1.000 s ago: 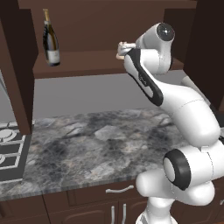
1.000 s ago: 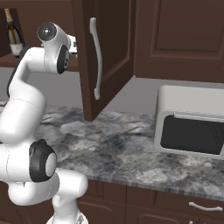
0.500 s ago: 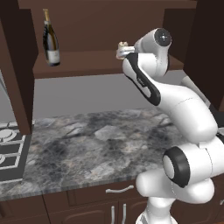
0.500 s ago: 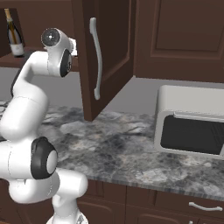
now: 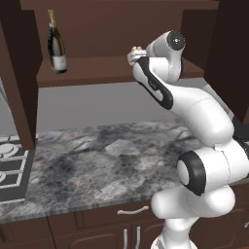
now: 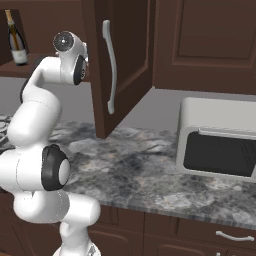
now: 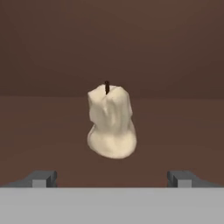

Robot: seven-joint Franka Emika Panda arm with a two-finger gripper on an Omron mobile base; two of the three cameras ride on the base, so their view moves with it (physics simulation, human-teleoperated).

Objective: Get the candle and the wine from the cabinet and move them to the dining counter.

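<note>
1. The candle (image 7: 110,122) sat upright on the cabinet (image 5: 116,68) shelf, wick up, dead centre ahead of the gripper (image 7: 112,179) and not yet touched.
2. And the gripper was spread wide, its two tips well apart on either side of the candle with nothing between them. That looked like a line-up for a grab around the wax.
3. The wine (image 5: 56,44) stood upright at the far left of the same shelf, well apart from the candle, so I judged it was left for a second trip.
4. The arm rose from its base, bent sharply at the elbow and reached up and forward, its hand level with the shelf.
5. The cabinet door (image 6: 117,65) hung open beside the arm, which left the way in free.
6. Below, the marbled countertop (image 5: 107,160) lay beneath the cabinet, with a stove (image 5: 9,168) at its left end and a white appliance (image 6: 217,137) on the right.
</note>
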